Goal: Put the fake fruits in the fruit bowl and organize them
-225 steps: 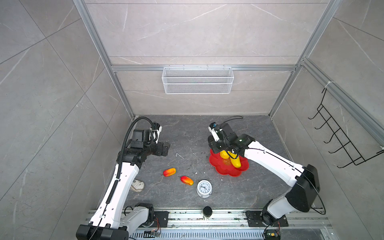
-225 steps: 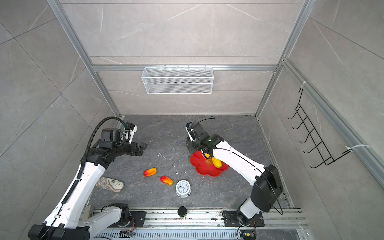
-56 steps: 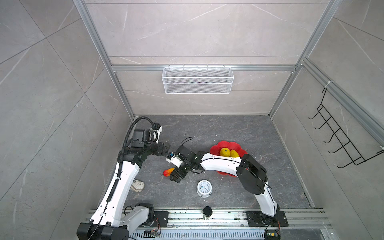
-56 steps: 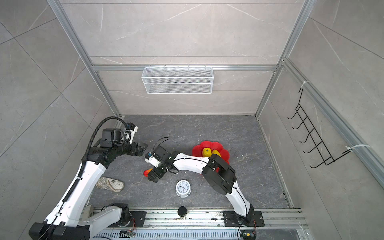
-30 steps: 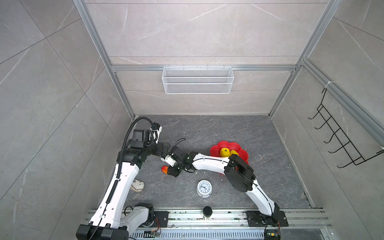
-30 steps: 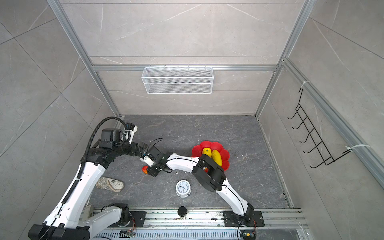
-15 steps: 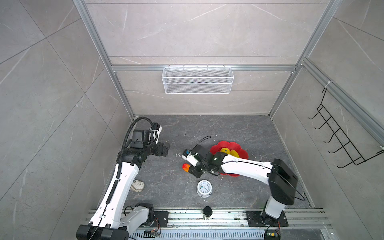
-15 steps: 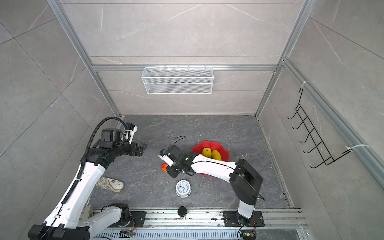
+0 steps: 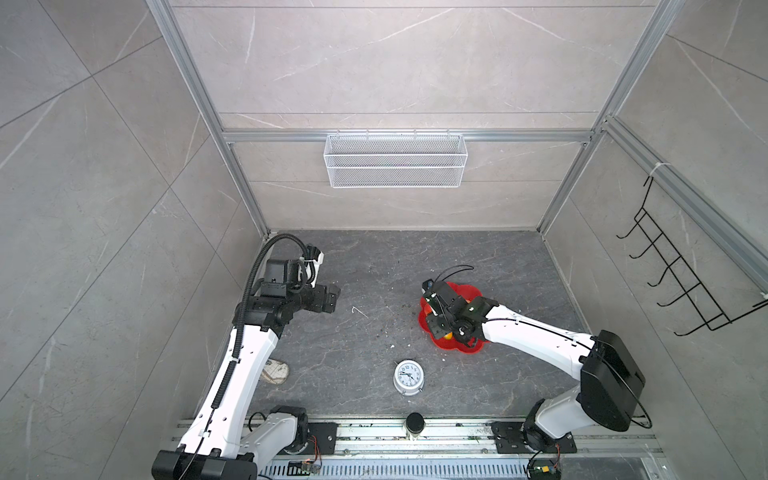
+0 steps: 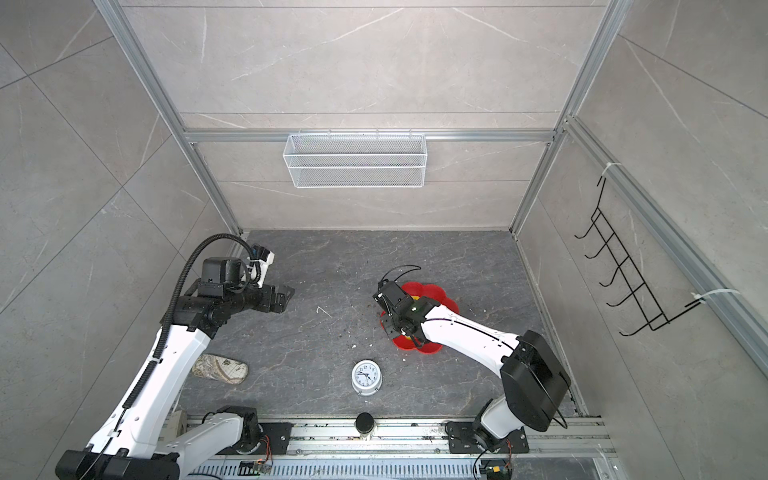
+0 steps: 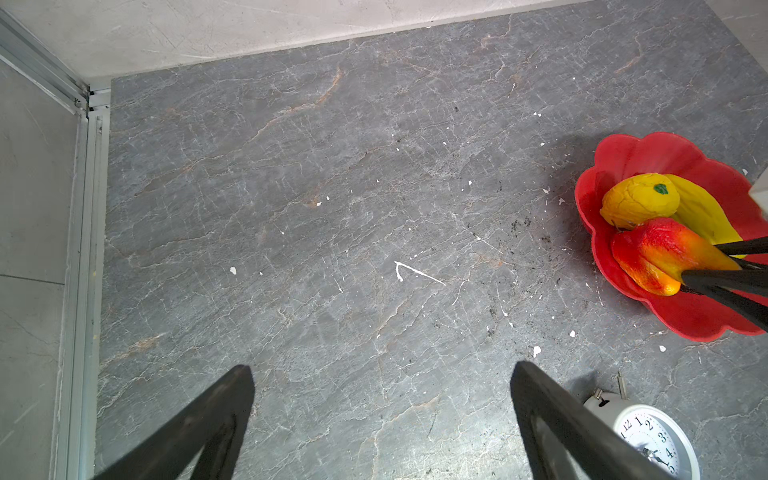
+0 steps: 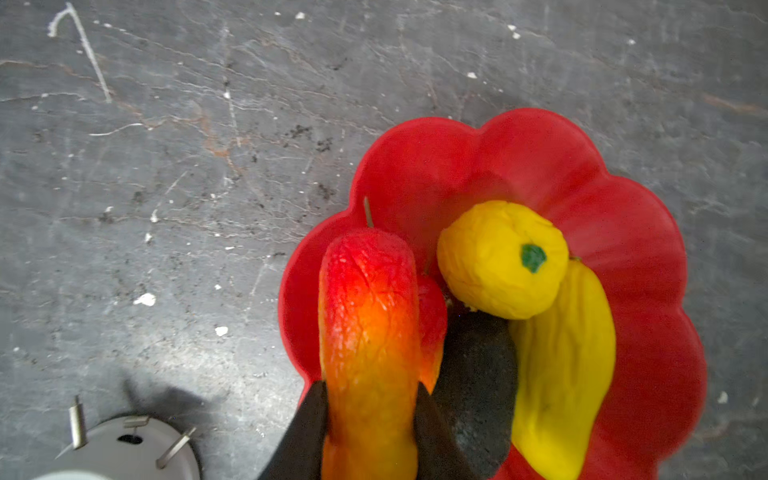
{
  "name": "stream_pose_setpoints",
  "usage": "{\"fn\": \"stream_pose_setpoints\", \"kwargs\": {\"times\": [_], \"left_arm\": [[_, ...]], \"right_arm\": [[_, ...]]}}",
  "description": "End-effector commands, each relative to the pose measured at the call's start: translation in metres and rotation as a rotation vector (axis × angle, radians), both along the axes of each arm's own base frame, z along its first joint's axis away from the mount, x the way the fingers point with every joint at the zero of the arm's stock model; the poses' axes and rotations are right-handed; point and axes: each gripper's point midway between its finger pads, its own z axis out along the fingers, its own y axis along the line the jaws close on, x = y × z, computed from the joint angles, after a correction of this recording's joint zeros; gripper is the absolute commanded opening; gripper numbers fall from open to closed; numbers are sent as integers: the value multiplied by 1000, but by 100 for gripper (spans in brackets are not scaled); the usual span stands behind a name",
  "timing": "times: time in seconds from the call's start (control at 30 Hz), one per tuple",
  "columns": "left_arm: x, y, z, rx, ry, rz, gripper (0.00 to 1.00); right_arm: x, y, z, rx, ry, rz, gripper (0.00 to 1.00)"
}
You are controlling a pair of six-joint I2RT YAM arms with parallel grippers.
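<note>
The red scalloped fruit bowl lies right of the floor's middle. My right gripper is shut on a red-orange mango-like fruit, held over the bowl's left side. In the bowl lie a round ribbed yellow fruit with a green stem, a long yellow oval, a dark blackish oval and a second red-orange piece, mostly hidden behind the held one. My left gripper hangs open and empty over bare floor, far left of the bowl.
A white alarm clock stands on the floor in front of the bowl. A patterned pouch lies by the left arm's base. A white wire basket hangs on the back wall and a black hook rack on the right wall.
My right gripper has swung from the floor left of centre to the bowl, carrying the red-orange fruit. The left arm has stayed where it was.
</note>
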Motion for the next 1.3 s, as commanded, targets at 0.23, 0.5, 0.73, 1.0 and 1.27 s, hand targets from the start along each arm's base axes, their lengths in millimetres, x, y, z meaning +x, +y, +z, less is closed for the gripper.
{"fn": "stream_pose_setpoints", "kwargs": {"times": [0.23,0.5,0.73,1.0,1.27], "left_arm": [[0,0,14,-10,-36,-2,100],[1,0,11,-7,-28,0,100],[2,0,9,-3,-22,-1,100],[6,1,7,1,-15,3,100],[21,1,16,-41,-55,53,100]], "right_arm": [[11,-8,-26,-37,24,-137,16],[23,8,-35,-9,47,-125,33],[24,10,-20,11,17,-93,65],[52,-35,72,128,-213,-82,100],[80,-175,132,461,-505,-358,100]]}}
